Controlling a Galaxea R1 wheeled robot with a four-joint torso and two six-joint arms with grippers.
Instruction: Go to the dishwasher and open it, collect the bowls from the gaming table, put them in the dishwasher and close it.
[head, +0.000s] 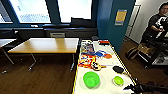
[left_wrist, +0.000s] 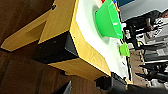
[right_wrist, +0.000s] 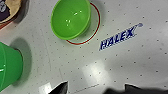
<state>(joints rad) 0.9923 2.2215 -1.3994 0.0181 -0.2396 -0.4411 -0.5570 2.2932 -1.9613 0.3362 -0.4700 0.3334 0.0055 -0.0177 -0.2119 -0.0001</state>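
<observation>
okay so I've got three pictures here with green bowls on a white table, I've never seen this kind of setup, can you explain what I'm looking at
A wheeled two-armed robot took these. One camera sits high on it and looks down at a long white table with a yellow edge. On it stand a large green bowl, a small green bowl and some colourful clutter. The right arm's gripper reaches in near the small bowl; nothing is held. The other two cameras ride on the wrists: the left sees the table from its side, the right looks straight down at the small bowl. A person stands behind.
</observation>
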